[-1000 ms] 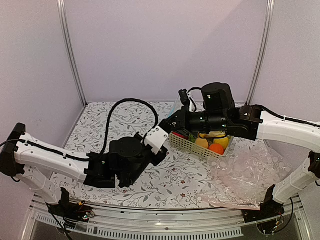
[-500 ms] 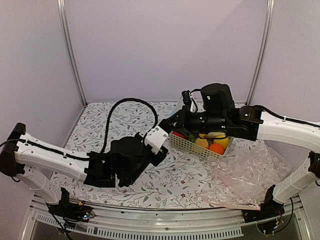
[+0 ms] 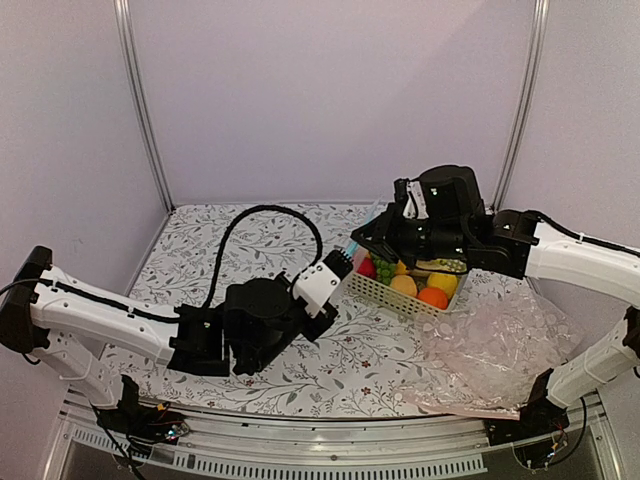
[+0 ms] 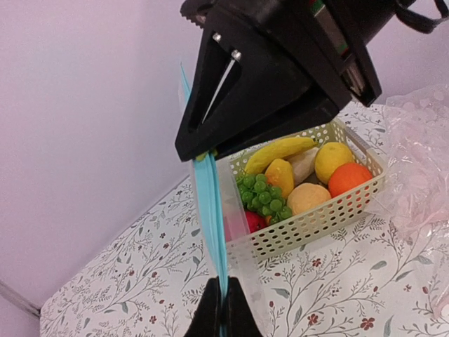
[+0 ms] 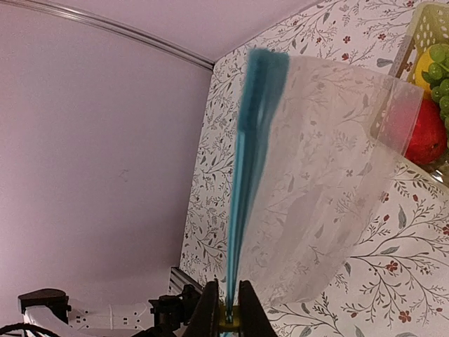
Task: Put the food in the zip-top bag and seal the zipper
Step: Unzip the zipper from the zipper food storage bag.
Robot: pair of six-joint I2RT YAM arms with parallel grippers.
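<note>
The left gripper point(image 4: 222, 300) has its two dark fingers squeezed together on one end of the zipper point(image 4: 210, 210). The zipper is a thin, smooth, light blue strip. The right gripper point(image 5: 228, 310) is pinched tight partway along the same strip. So the zip-top bag point(image 5: 330, 175) is held up in the air between the two grippers, just beside the basket point(image 4: 312, 226). The bag is clear, thin and a bit shiny, and you can see the flowers of the tabletop point(image 4: 140, 281) through it.

The food sits in the basket. One piece is a round bright yellow fruit point(image 4: 333, 160). The other is a longer orange-yellow fruit point(image 4: 279, 175). Close around them lie bumpy green grapes point(image 4: 263, 193), a curved banana point(image 4: 280, 149), a smooth orange ball point(image 4: 349, 179) and a red fruit point(image 5: 424, 137). The basket is pale yellow plastic with many small holes in its walls.

A big crinkly clear plastic sheet point(image 3: 500, 345) lies on the tabletop to the right of the basket.
</note>
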